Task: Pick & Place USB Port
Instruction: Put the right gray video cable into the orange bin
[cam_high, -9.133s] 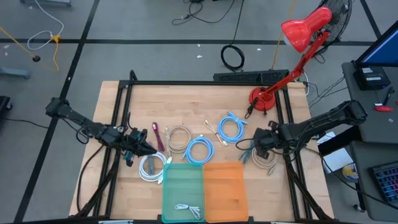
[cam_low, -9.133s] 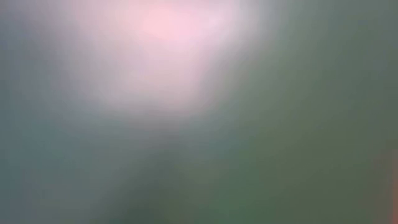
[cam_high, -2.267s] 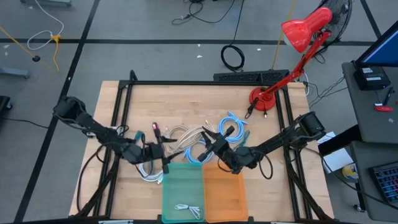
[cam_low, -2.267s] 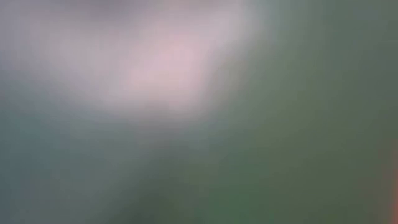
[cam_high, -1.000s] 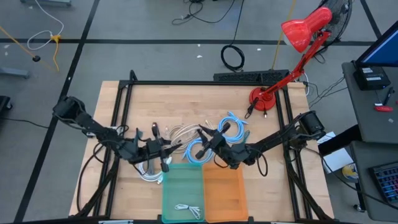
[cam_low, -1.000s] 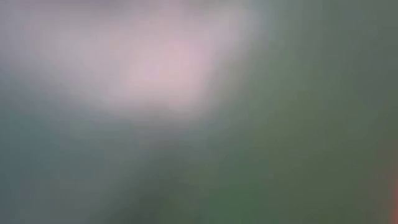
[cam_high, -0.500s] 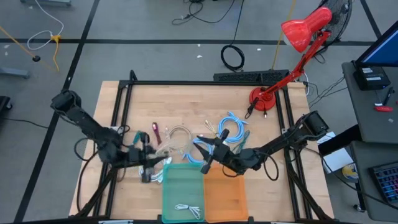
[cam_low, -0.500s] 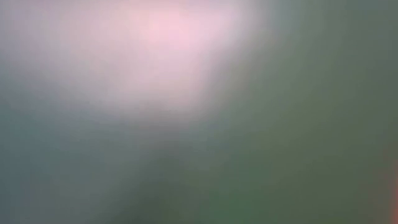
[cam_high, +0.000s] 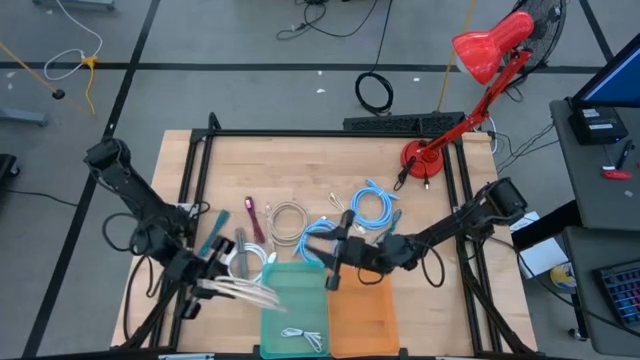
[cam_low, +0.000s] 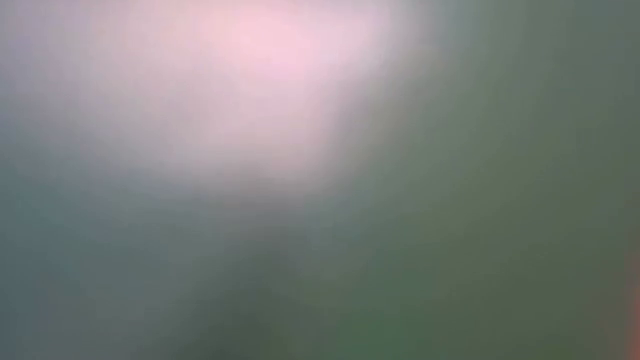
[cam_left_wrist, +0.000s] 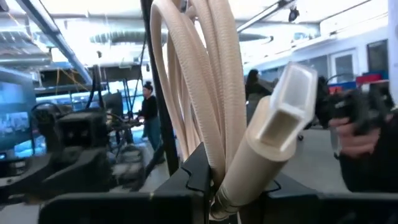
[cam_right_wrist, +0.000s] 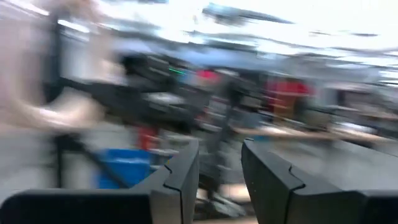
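A coiled beige USB cable hangs above the table beside the green tray, with my left gripper shut on it. In the left wrist view its loops and plug rise past the fingers. My right gripper stands open over the far edges of the green tray and the orange tray, with nothing between its fingers. Blue cable coils, a pale coil and a white coil lie on the table. My left gripper pinches the beige cable between its two fingers where the strands gather below the plug's sleeve; several strands pass through the gap. The coil and plug stick out past the fingertips. The cable is lifted clear of the table.
A small white cable lies in the green tray. A pink-red cable lies left of the coils. A red desk lamp stands at the far right. A black frame runs round the table. People show in the room beyond.
My left gripper has swung toward the table's left and near edges and risen, turning as it went. It now holds the beige cable, which lay under my right gripper before, clear of the table. My right gripper has moved far toward the table's left, risen and turned.
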